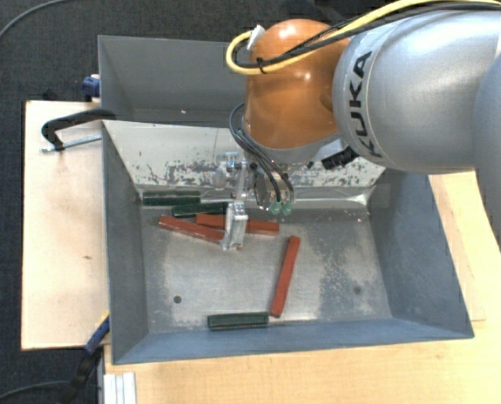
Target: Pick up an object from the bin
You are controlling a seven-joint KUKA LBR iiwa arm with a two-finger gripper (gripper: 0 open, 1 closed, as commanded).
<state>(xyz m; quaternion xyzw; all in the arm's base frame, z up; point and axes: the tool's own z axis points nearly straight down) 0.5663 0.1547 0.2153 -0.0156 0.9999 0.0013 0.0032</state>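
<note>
1. The tool (235,225) is seen low over a small heap of red-brown sticks (187,225) by the far wall of the bin (124,259), left of middle. Whether it is wide or narrow cannot be told.
2. One stick is best gripped across its narrow width, clear of the dark green stick (170,199) just beyond.
3. The red-brown sticks are slim, straight bars, judged rigid and light.

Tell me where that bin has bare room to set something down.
Bare floor: right of the lone red stick, and left of it behind the green stick. Crowded: the back, sticks heaped by the gripper.
</note>
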